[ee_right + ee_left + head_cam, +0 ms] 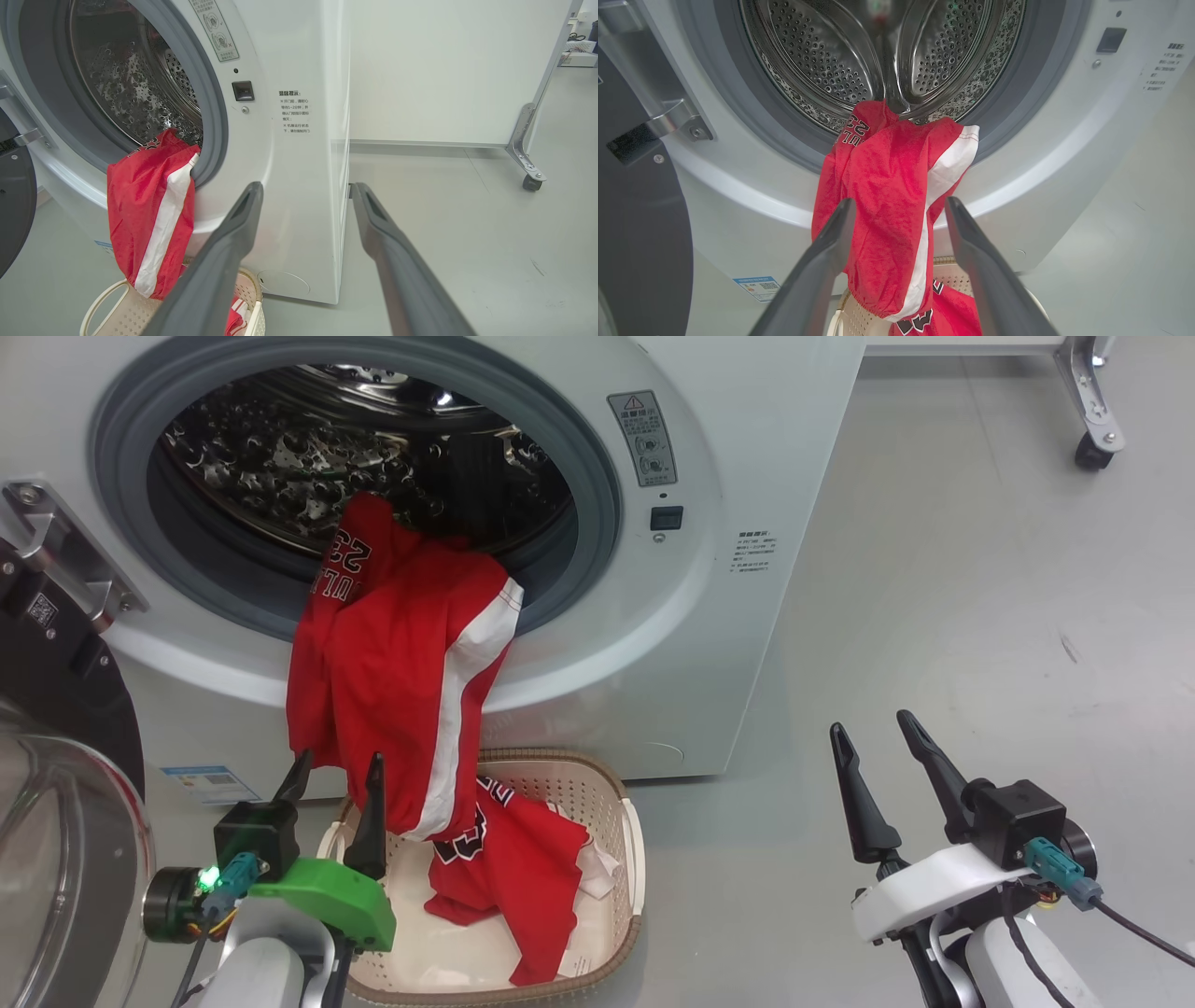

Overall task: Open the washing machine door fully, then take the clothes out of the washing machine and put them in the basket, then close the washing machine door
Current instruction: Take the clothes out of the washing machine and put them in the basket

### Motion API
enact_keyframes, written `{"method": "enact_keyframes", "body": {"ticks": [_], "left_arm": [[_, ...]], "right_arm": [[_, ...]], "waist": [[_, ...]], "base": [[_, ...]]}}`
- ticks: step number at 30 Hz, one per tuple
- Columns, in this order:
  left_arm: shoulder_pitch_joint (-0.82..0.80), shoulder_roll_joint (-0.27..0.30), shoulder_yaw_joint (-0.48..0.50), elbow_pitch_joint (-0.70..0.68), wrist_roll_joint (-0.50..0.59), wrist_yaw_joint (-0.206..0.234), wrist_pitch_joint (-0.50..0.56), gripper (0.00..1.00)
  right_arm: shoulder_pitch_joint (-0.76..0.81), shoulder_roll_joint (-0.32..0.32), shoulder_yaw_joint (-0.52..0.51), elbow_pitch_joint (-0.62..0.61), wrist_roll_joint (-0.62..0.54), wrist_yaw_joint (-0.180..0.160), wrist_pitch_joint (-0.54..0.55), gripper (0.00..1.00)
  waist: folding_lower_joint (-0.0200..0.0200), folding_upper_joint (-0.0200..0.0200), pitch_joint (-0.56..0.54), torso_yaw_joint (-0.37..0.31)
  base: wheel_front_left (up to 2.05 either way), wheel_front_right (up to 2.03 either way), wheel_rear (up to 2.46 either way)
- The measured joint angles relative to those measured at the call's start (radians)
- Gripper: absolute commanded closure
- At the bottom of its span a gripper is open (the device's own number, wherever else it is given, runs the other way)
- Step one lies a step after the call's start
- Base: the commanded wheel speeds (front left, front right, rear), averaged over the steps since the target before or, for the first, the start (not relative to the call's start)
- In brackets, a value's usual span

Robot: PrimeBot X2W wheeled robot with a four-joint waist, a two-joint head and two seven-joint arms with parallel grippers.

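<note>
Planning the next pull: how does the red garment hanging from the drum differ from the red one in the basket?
The hanging garment drapes over the gasket of the washing machine, top inside the drum, lower end reaching the basket; the basket garment lies crumpled inside the basket. The hanging garment shows a long white stripe; the basket garment shows black-edged white lettering. Both are bright red jersey.

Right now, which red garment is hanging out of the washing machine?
The white-striped garment draped from the drum over the gasket; the other garment lies inside the basket.
</note>
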Motion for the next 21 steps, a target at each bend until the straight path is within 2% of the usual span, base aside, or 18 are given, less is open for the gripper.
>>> {"method": "enact_keyframes", "body": {"ticks": [5, 21], "left_arm": [[0.027, 0.003, -0.001, -0.055, 0.008, 0.015, -0.002, 0.00], [0.101, 0.009, -0.002, -0.181, 0.018, 0.035, -0.002, 0.00]], "right_arm": [[0.010, 0.000, -0.001, -0.007, 0.000, -0.012, 0.000, 0.00], [0.021, -0.004, -0.001, -0.035, 0.000, -0.015, 0.002, 0.00]], "waist": [[0.0000, 0.0000, -0.009, -0.003], [0.0000, 0.0000, 0.003, -0.006]], "base": [[0.00, 0.00, 0.00], [0.00, 0.00, 0.00]]}}
